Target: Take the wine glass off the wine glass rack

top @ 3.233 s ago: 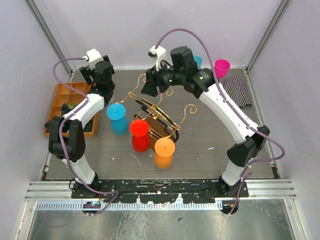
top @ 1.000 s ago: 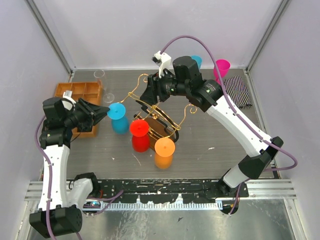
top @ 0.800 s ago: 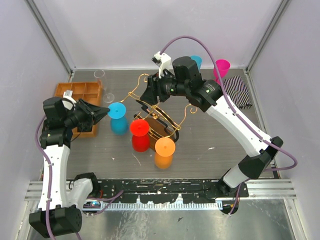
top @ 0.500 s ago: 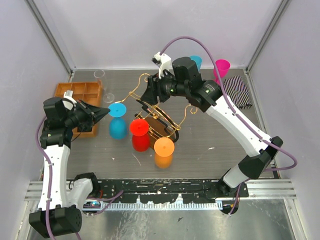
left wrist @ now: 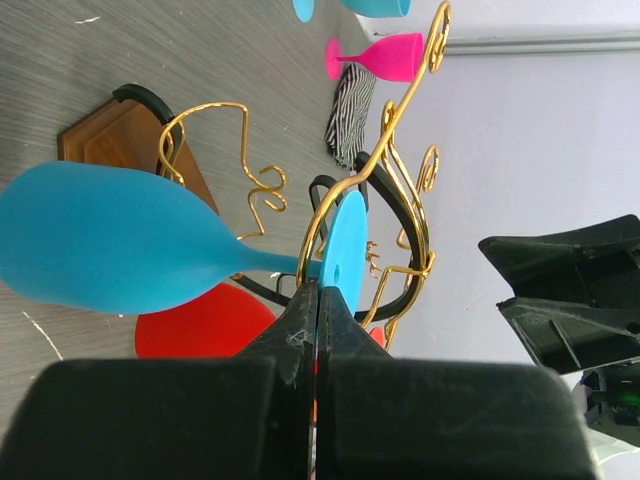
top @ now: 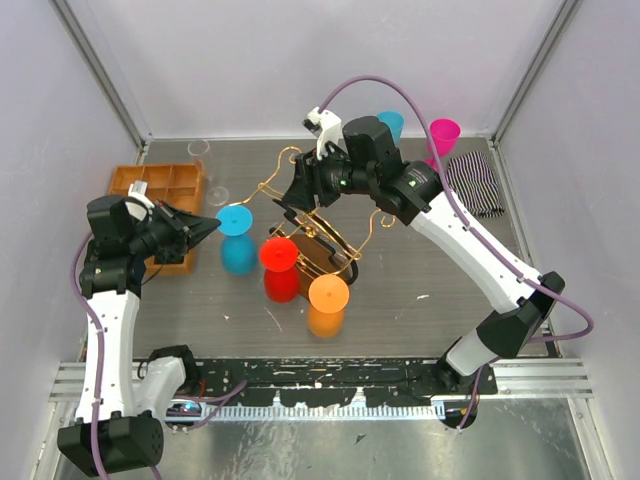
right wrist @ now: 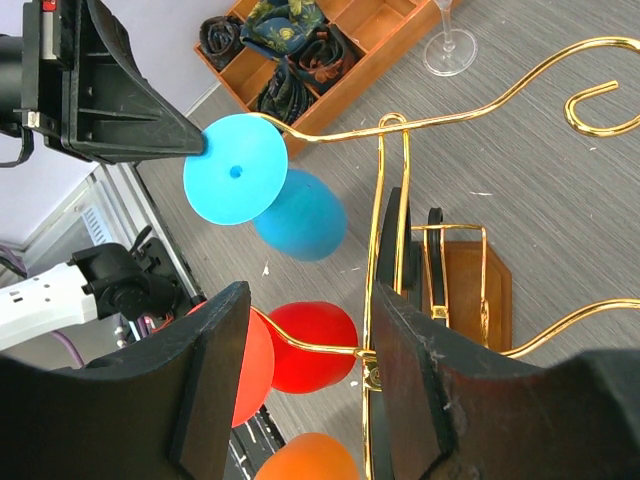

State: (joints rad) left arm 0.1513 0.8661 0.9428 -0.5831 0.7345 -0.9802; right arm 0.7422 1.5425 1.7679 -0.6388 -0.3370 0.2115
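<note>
The gold wire wine glass rack (top: 300, 215) stands mid-table on its brown base (right wrist: 470, 290). A blue wine glass (top: 236, 222) hangs upside down at the end of its left arm, bowl (left wrist: 110, 240) below and round foot (right wrist: 235, 168) on top. My left gripper (top: 212, 226) is shut, its tips (left wrist: 318, 290) against the rim of that foot. I cannot tell if the rim is pinched. My right gripper (right wrist: 310, 300) is open above the rack, its jaws on either side of a gold wire without touching it.
A red glass (top: 278, 255) and an orange glass (top: 328, 292) also hang on the rack. The orange compartment tray (top: 160, 185) sits far left with one clear glass (top: 217, 195) beside it. At the back right stand a pink glass (top: 443, 133), a teal glass (top: 391, 122) and a striped cloth (top: 475, 180).
My left arm swung from the tray to the blue glass's foot and its jaws closed there. The blue bowl swung a little nearer. The right arm barely moved.
</note>
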